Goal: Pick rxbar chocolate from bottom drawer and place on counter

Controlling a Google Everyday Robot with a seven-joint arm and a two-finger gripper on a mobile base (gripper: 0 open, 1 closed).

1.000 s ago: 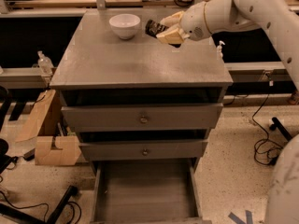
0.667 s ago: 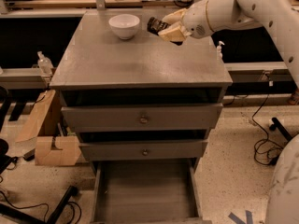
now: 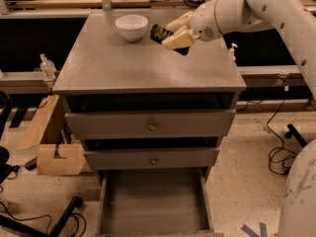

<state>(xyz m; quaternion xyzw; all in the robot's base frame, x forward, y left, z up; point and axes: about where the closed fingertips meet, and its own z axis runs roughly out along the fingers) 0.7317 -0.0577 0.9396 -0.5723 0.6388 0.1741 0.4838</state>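
My gripper (image 3: pixel 172 33) reaches in from the upper right and hovers over the back right part of the counter (image 3: pixel 128 63). Its pale fingers are opening around the rxbar chocolate (image 3: pixel 159 32), a small black bar whose end sticks out to the left of the fingers, just right of a white bowl. The bar is a little above the counter surface. The bottom drawer (image 3: pixel 153 201) is pulled open at the bottom of the view and its grey floor is bare.
A white bowl (image 3: pixel 132 27) stands at the back of the counter, close to the left of the gripper. Two upper drawers (image 3: pixel 150 125) with round knobs are closed. Cardboard pieces (image 3: pixel 54 157) and cables lie on the floor left of the cabinet.
The gripper with the bar has stayed over the back right of the counter, shifting only slightly.
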